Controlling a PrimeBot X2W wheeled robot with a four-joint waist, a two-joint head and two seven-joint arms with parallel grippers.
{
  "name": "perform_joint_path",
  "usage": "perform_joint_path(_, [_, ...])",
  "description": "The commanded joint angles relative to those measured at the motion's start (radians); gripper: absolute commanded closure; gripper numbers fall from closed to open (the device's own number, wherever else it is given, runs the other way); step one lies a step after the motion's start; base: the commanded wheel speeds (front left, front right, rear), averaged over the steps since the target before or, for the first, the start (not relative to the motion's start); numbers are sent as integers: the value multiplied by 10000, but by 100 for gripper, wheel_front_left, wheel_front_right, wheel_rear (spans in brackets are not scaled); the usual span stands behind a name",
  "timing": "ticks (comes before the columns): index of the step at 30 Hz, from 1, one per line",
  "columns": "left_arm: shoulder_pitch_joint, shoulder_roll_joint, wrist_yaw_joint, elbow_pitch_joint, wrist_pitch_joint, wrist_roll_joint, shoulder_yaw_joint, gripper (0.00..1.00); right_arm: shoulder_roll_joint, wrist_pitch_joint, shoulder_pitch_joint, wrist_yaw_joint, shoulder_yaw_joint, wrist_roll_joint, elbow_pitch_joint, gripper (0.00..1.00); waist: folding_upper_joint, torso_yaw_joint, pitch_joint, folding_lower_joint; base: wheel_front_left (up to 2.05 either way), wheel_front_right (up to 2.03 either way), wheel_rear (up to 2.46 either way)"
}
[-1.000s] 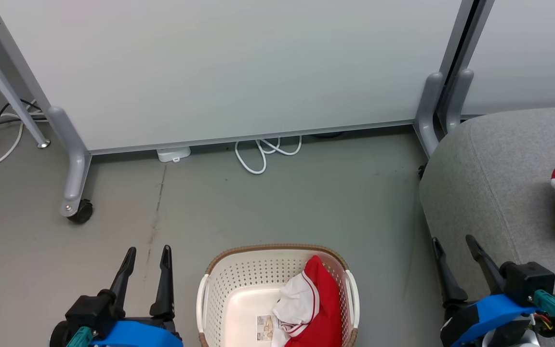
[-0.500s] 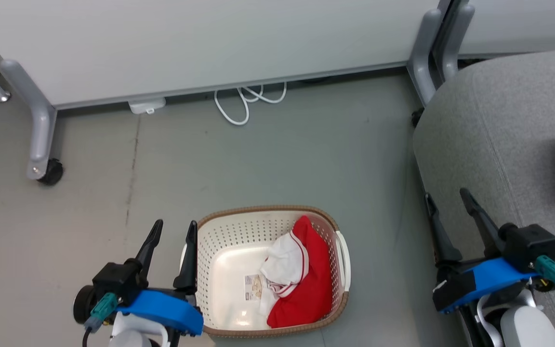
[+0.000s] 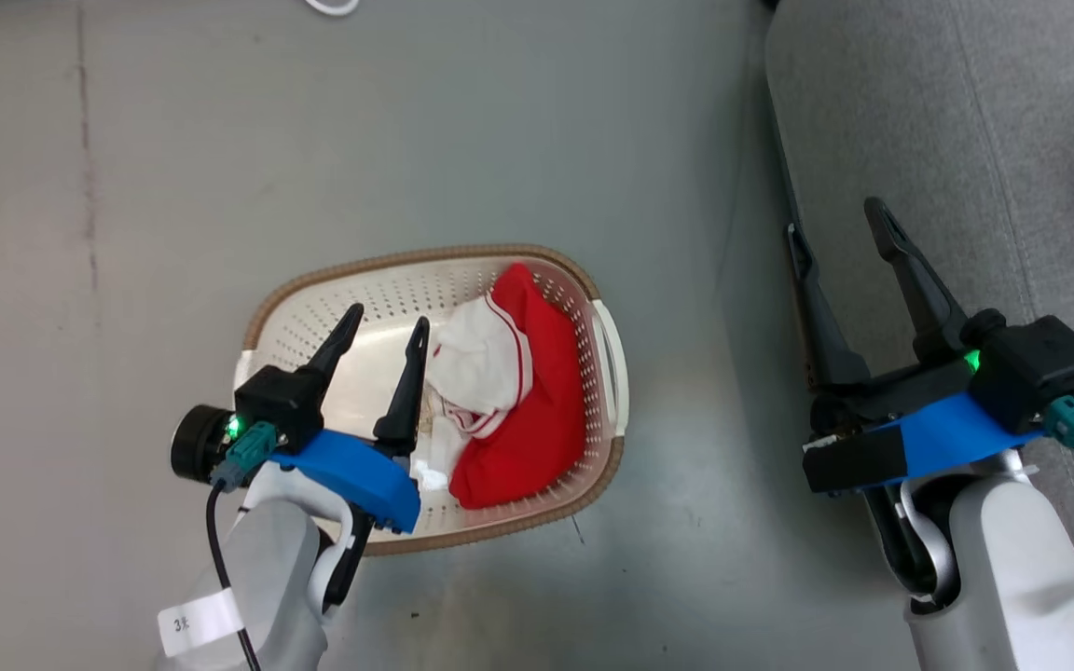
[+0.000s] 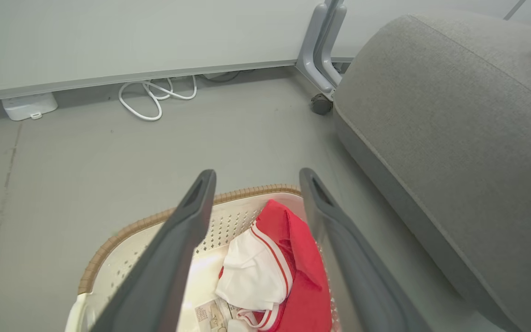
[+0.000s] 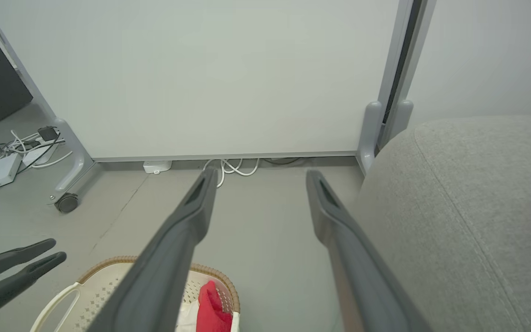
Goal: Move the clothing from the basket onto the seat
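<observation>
The head camera has tipped down since a second ago, so the basket [image 3: 425, 253] now sits mid-picture. The left gripper [image 3: 386, 319] has really moved: it was left of the basket and apart from it, and now hangs over the basket's left half, jaws spread wide and holding nothing. The right gripper [image 3: 833, 216] stays by the seat's [image 3: 966, 112] edge, equally wide and empty. The clothing [image 3: 528, 410], red with a white panel, is bunched in the basket's right half, as before.

The basket stands on a grey floor [image 3: 406, 112] just left of the seat. Beyond it is a white panel [image 5: 224, 78] on grey legs with a caster [image 5: 67, 203]. A coiled white cable [image 4: 155, 94] and a small white box [image 4: 29, 106] lie at the panel's foot.

A paper label [image 4: 208, 316] lies inside the basket, its print too small to read. A white tag [image 3: 192, 623] on the left forearm shows a "3", and the mark after it is unclear.
</observation>
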Motion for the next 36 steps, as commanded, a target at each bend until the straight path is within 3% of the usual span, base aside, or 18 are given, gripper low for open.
perform_joint_path(1, [-436, 64, -10, 231, -48, -97, -200, 0, 12, -53, -332, 1, 108, -10, -93, 0, 0, -660, 1177, -3, 0, 0, 0])
perform_joint_path(17, [-2678, -381, -10, 2327, -47, -1199, -2245, 0, 12, -365, -724, 1, 475, 48, -397, 0, 0, -1109, 2742, -3, 0, 0, 0])
perform_joint_path(23, [-3350, -585, -10, 3091, -47, -2121, -2935, 0, 12, -423, -712, 1, 530, 93, -579, 0, 0, -1271, 3107, -3, 0, 0, 0])
perform_joint_path(36, [-5119, -902, 198, 5425, -47, -3154, -3011, 0, 12, -614, -585, 1, 839, 348, -805, 0, 0, -1653, 3784, -3, 0, 0, 0])
